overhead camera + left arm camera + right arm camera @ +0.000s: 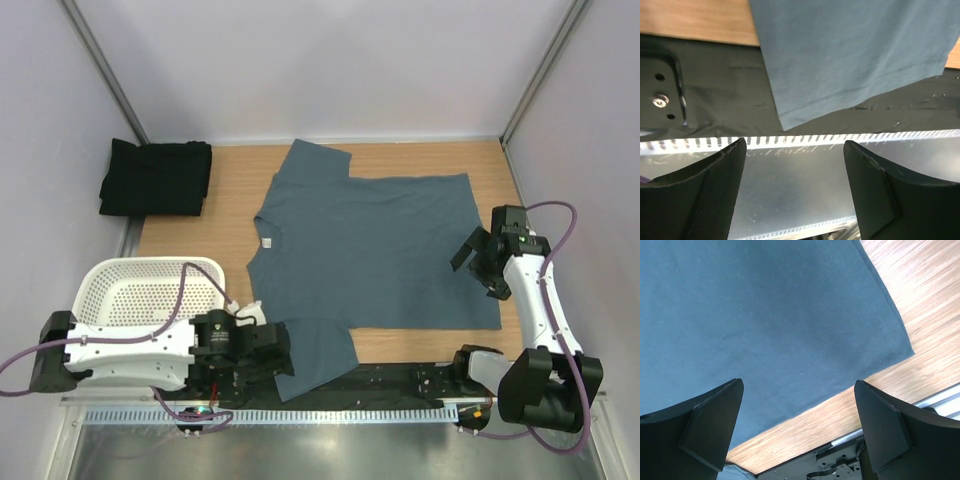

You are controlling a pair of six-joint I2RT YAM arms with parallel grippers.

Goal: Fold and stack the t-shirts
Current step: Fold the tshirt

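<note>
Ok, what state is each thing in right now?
Blue shirt: spread flat, unfolded.
Black shirt: folded, far left corner.
Basket: upright, looks empty.
Left gripper: open, holding nothing.
Right gripper: open, holding nothing, over the blue shirt's corner.
</note>
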